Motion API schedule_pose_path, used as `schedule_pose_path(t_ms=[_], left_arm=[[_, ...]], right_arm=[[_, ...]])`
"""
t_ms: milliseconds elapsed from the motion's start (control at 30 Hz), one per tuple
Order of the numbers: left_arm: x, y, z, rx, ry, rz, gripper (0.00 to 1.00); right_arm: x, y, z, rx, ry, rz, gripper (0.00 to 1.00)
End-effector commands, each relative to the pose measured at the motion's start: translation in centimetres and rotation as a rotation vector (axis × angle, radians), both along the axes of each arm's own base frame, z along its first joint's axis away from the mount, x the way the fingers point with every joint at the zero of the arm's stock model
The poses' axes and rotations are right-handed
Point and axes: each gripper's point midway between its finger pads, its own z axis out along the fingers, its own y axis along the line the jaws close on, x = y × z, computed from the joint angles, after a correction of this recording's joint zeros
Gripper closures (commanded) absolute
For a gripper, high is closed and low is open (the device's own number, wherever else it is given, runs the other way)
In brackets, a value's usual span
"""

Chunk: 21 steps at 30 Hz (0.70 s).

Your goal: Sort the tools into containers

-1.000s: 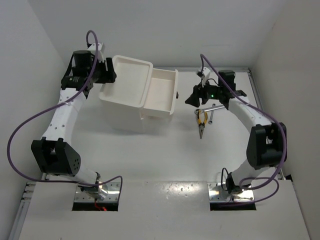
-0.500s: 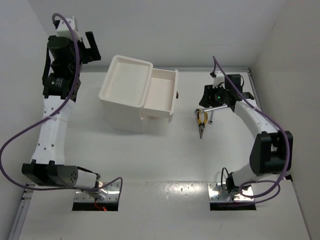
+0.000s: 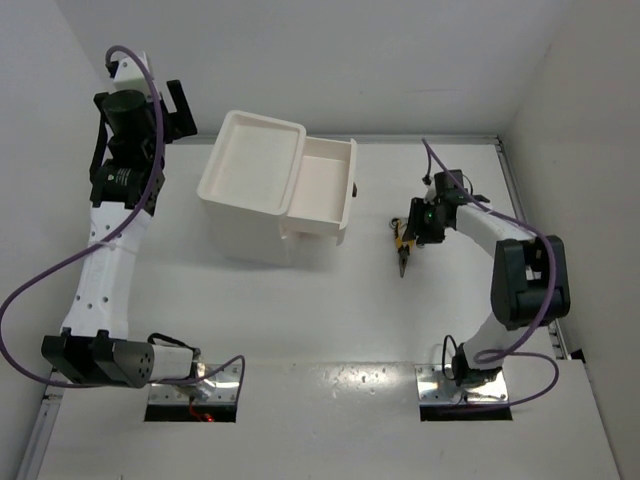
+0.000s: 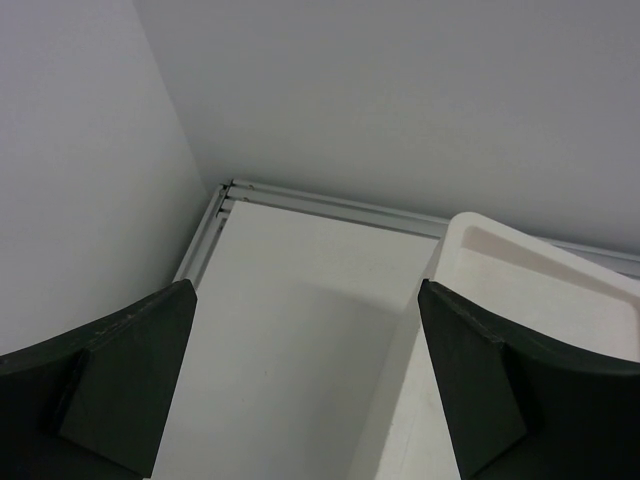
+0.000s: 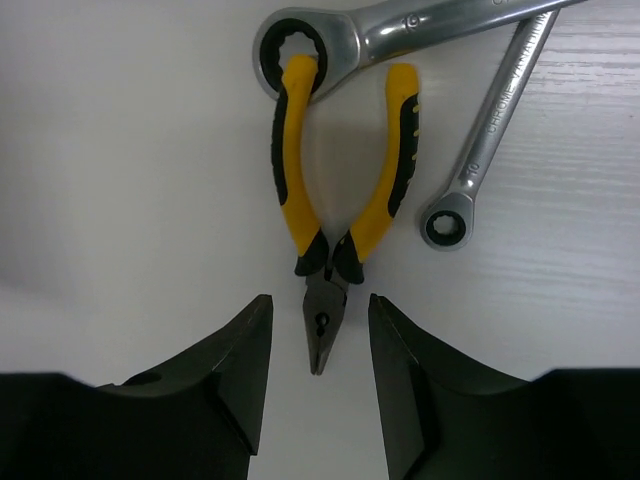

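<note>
The yellow-handled pliers (image 5: 335, 195) lie flat on the table, nose toward my wrist; they also show in the top view (image 3: 401, 254). My right gripper (image 5: 318, 308) is open and low over them, with the dark nose between its fingertips, not touching. It shows in the top view (image 3: 409, 230). Two silver wrenches (image 5: 400, 25) (image 5: 492, 125) lie just beyond the handles, one handle tip over a ring end. The large white box stands with its drawer pulled out to the right. My left gripper (image 3: 180, 104) is open, empty and raised left of the large box. No screwdrivers show.
The left wrist view shows my open left gripper (image 4: 305, 288), the table's back left corner rail (image 4: 225, 195) and the large box's rim (image 4: 530, 260) on the right. White walls close the back and both sides. The table's right rail (image 3: 512, 190) runs near the right arm.
My left arm has lifted away from the large box, up and to the left. My right gripper has turned and come down over the pliers.
</note>
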Motion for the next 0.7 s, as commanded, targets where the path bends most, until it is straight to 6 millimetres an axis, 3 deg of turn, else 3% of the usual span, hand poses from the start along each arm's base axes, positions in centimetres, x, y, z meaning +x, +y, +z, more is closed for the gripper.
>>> schedule_pose_path(t_ms=[0, 200, 333, 667], left_arm=[[-0.6, 0.6, 1.4, -0.002, -0.046, 0.024, 0.00], [-0.5, 1.0, 0.8, -0.013, -0.029, 0.019, 0.00], [-0.6, 1.5, 0.5, -0.012, -0.020, 0.030, 0.00], [0.3, 1.6, -0.6, -0.022, 0.006, 0.030, 0.00]], right_arm=[[2.8, -0.6, 0.2, -0.002, -0.050, -0.053, 0.56], [4.3, -0.8, -1.6, -0.001, -0.020, -0.050, 0.56], [5.8, -0.4, -1.6, 0.011, -0.036, -0.032, 0.56], [5.1, -0.4, -3.2, 0.011, 0.019, -0.040, 0.57]])
